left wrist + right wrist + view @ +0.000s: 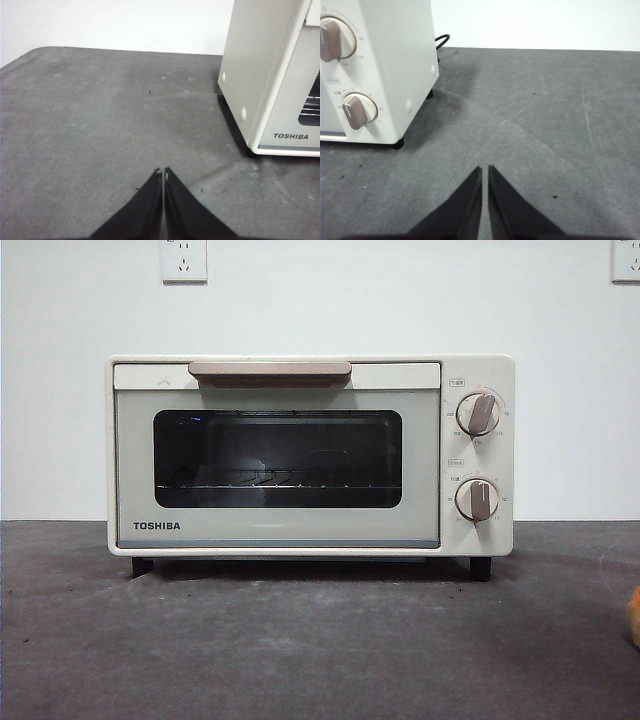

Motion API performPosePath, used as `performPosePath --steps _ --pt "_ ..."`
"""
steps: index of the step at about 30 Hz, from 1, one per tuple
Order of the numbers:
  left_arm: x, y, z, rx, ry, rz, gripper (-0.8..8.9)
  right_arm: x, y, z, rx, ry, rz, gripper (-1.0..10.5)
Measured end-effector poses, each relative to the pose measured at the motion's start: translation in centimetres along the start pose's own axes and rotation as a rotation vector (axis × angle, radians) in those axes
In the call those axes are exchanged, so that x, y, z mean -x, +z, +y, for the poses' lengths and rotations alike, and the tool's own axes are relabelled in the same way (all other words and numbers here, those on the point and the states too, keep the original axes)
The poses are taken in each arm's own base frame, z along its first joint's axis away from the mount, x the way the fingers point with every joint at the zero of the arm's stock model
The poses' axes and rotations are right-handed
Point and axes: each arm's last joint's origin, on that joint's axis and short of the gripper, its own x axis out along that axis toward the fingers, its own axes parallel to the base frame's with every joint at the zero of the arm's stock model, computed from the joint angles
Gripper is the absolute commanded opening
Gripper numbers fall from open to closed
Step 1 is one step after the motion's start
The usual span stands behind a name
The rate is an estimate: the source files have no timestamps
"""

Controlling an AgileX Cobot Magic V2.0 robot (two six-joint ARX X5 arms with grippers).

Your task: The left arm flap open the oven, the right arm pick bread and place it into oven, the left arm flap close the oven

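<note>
Left hand (163, 172): both black jaws pressed together, tips meeting at a thin seam, holding nothing, hanging low over the table. Right hand (485, 170): jaws also together, a hairline gap between the tips, nothing gripped, same low forward-pointing pose. Neither arm shows in the front view, so both probably sit back from the work area, one on each side.
</note>
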Motion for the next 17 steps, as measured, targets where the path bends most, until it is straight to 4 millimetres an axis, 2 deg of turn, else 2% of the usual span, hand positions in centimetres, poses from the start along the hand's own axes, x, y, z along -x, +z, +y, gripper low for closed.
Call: performPosePath --steps 4,8,13,17 --pt "0.0 0.0 0.0 0.029 0.0 0.0 0.1 0.0 0.0 0.0 -0.013 0.01 0.0 0.2" --pt "0.0 0.0 0.0 0.154 -0.005 0.0 0.1 0.0 0.0 0.2 -0.091 0.062 0.004 0.1" --pt "0.0 0.0 -0.3 0.257 -0.096 0.024 0.11 0.0 0.1 0.3 -0.195 0.096 0.009 0.1" --pt "-0.1 0.3 -0.6 0.309 -0.124 0.082 0.11 0.5 1.3 0.4 -0.282 0.103 -0.014 0.1"
